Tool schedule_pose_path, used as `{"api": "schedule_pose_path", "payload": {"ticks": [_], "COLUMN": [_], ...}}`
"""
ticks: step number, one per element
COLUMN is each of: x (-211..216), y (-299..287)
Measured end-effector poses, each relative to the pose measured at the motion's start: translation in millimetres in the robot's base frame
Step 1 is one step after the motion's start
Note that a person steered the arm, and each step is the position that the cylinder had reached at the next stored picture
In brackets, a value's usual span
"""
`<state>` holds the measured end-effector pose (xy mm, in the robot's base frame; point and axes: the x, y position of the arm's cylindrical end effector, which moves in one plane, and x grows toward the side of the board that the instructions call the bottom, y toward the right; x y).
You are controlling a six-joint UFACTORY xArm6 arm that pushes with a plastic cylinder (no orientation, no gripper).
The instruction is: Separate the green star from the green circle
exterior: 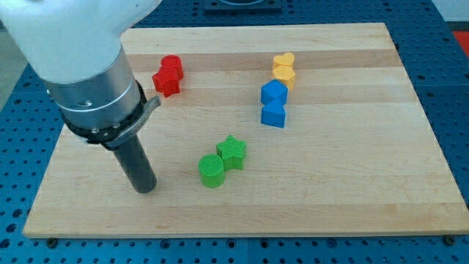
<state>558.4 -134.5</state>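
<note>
The green star [233,152] and the green circle [212,171] sit touching each other in the lower middle of the wooden board [352,176], the star up and to the right of the circle. My tip [146,188] rests on the board to the left of the green circle, a clear gap apart from it. The arm's grey and white body covers the view's upper left.
Two red blocks [168,75] sit touching at the upper left. A yellow heart [283,61] and another yellow block [285,76] stand at the upper right, with two blue blocks [274,94] [273,114] just below them.
</note>
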Motion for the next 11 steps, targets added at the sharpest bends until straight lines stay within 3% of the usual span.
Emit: {"api": "schedule_pose_path", "payload": {"ticks": [2, 4, 6, 7, 10, 11], "x": [12.4, 6.5, -75.4, -96.6, -141.7, -138.3], "y": [126.5, 182.0, 111.8, 78.9, 35.5, 57.9]}}
